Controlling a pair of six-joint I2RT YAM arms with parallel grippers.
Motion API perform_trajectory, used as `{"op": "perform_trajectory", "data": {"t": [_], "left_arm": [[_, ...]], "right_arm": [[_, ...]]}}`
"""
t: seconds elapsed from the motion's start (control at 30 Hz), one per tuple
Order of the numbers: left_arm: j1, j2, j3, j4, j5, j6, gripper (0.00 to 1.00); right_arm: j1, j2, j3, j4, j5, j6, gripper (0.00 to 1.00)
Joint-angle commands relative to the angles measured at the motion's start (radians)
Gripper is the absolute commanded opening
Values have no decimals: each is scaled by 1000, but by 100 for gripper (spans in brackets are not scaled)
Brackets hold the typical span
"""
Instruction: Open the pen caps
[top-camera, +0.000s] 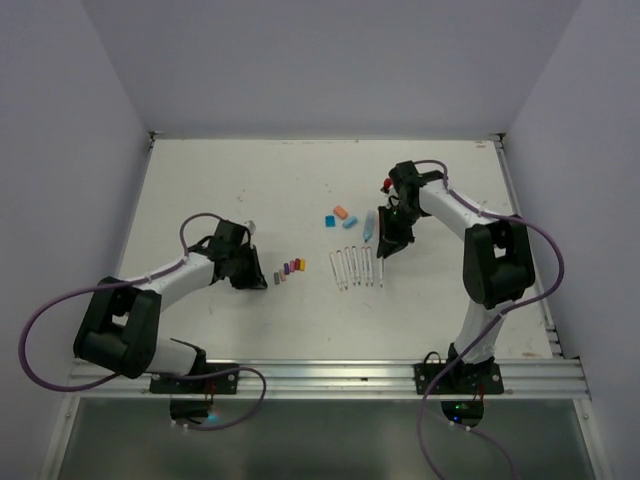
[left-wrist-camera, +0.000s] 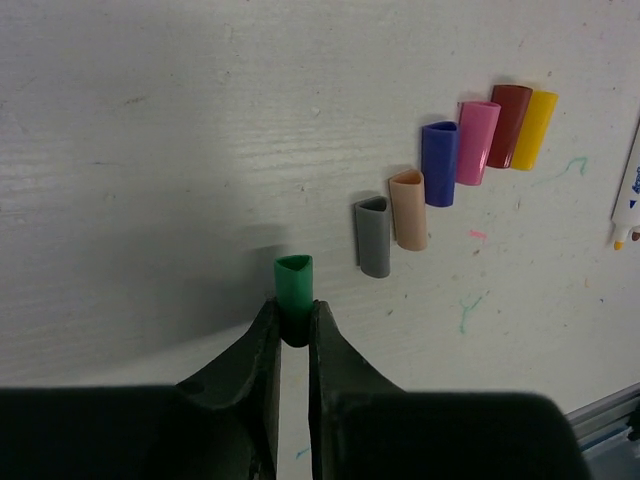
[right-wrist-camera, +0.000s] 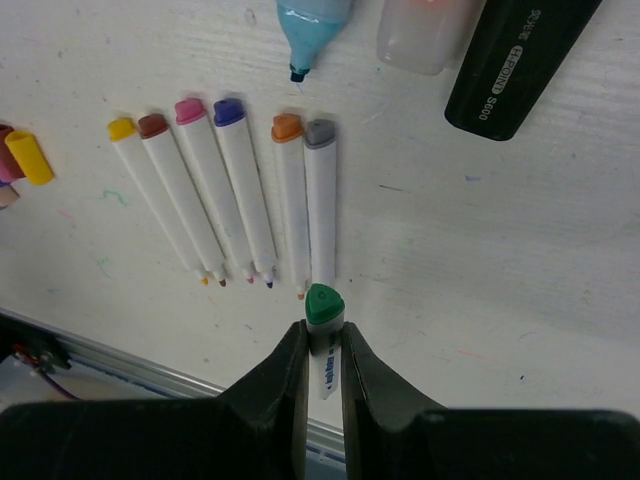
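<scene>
Left side first: the left gripper (left-wrist-camera: 293, 322) pinches a small green plastic cap (left-wrist-camera: 294, 278), which stands just beside the grey end of a slanting row of six loose coloured plastic caps (left-wrist-camera: 440, 163) on the white table (left-wrist-camera: 150, 150). On the other side, the right gripper (right-wrist-camera: 324, 345) is clamped on a thin white pen with a green end (right-wrist-camera: 324, 306), just short of six uncapped white pens (right-wrist-camera: 320, 210) lying side by side.
</scene>
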Motion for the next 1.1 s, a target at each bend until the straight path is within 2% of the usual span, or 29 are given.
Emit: {"op": "perform_trajectory", "data": {"t": [0.0, 0.17, 0.4, 0.77, 0.83, 0.93, 0.97, 1.07], "left_arm": [[4, 27, 8, 76, 40, -15, 13], [4, 53, 31, 75, 39, -17, 19], [4, 49, 28, 28, -3, -26, 33], [4, 4, 40, -26, -29, -29, 45], [4, -3, 46, -34, -27, -28, 45], [6, -15, 49, -38, -26, -25, 48], [4, -22, 49, -40, -24, -25, 49], [4, -29, 49, -40, -18, -25, 50]], "right_arm": [[-2, 16, 16, -22, 60, -34, 0], [-3, 53, 29, -30, 88, -44, 0], [-3, 134, 71, -18, 108, -71, 0], [1, 188, 82, 59, 59, -54, 1], [3, 188, 80, 63, 59, -55, 4], [3, 187, 82, 62, 60, -60, 14], [3, 185, 80, 60, 65, -61, 21], [1, 173, 75, 59, 71, -64, 32]]}}
